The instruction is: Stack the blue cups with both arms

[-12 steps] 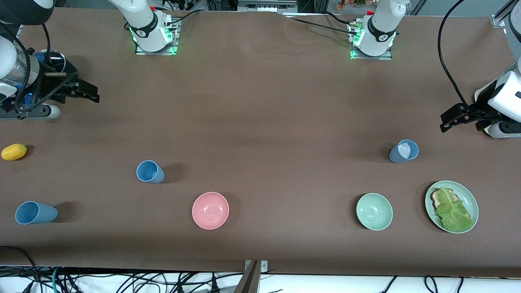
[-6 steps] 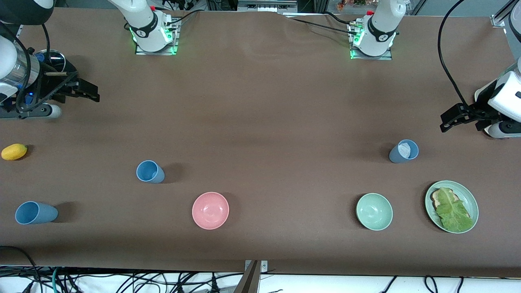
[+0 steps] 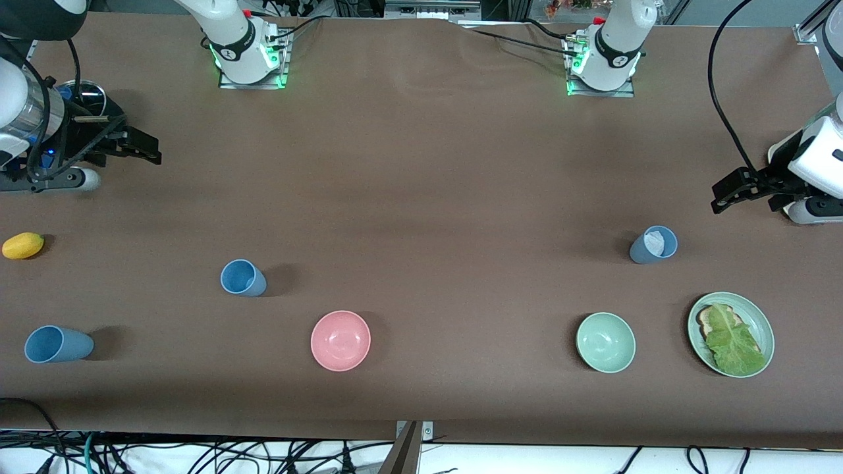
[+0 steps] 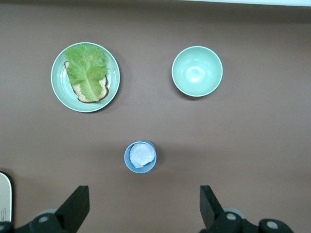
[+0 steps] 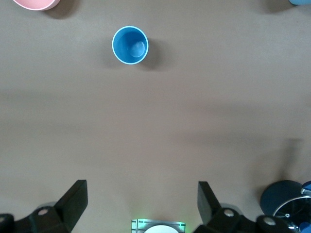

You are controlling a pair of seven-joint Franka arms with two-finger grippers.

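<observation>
Three blue cups stand upright on the brown table. A sky blue cup stands toward the right arm's end. A second blue cup stands nearer the front camera at that end, and shows only at the frame edge in the right wrist view. The grey-blue cup with white inside stands toward the left arm's end. My right gripper hovers open and empty, well away from the sky blue cup. My left gripper hangs open and empty well away from the grey-blue cup.
A pink bowl and a green bowl sit nearer the front camera. A green plate holds bread and lettuce. A yellow fruit lies at the right arm's end. A dark round container stands by the right gripper.
Both grippers have stayed in place. The cups and bowls have not moved.
</observation>
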